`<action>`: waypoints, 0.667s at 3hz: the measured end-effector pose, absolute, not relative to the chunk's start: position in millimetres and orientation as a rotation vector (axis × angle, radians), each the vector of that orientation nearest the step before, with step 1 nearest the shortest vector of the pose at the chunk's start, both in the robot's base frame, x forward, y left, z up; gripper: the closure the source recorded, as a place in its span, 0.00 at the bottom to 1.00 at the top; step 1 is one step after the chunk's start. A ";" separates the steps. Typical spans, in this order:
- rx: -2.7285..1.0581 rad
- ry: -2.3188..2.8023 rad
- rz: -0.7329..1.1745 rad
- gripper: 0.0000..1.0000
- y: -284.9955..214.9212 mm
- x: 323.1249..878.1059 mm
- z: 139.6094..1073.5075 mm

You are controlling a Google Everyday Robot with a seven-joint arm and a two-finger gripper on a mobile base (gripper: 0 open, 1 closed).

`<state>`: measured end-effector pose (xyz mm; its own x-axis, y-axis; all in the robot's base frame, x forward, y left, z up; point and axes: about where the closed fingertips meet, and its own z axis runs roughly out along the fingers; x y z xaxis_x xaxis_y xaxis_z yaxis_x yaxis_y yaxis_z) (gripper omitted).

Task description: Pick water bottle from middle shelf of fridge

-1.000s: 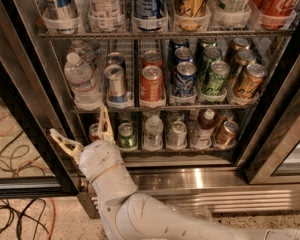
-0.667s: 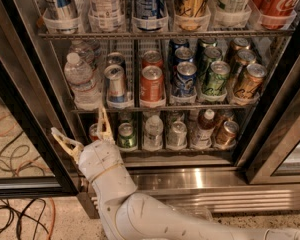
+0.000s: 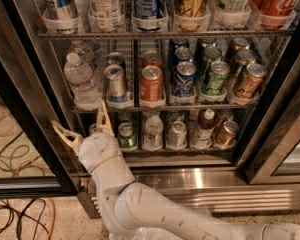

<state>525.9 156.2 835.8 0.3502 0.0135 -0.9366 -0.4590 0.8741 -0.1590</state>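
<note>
The water bottle (image 3: pixel 81 80), clear ribbed plastic with a white cap, stands at the left end of the middle shelf (image 3: pixel 155 105) of the fridge (image 3: pixel 205 179), beside short silver, orange, blue, green and bronze cans. My gripper (image 3: pixel 82 123) is open just below and slightly left of the bottle, level with the lowest rack's left end. One tan finger (image 3: pixel 65 134) points left toward the door frame. The other finger (image 3: pixel 103 117) points up at the shelf's front edge. Nothing is between them.
Tall cans (image 3: pixel 150 1) fill the rack above. The lowest rack holds small cans, a small clear bottle (image 3: pixel 153 130) and a brown bottle (image 3: pixel 204 126). A dark door frame (image 3: pixel 25 109) stands close on the left, another door (image 3: pixel 282 134) on the right. Cables (image 3: pixel 12 149) lie on the floor.
The gripper has crept slightly toward the middle shelf. Its fingers stay spread, and the bottle and cans have not moved.
</note>
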 end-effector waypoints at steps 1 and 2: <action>-0.437 1.184 0.316 0.23 159.7 535.8 837.7; -0.437 1.180 0.305 0.24 161.0 547.2 841.3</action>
<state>547.2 161.0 841.3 0.3554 0.0026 -0.9347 -0.4505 0.8767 -0.1688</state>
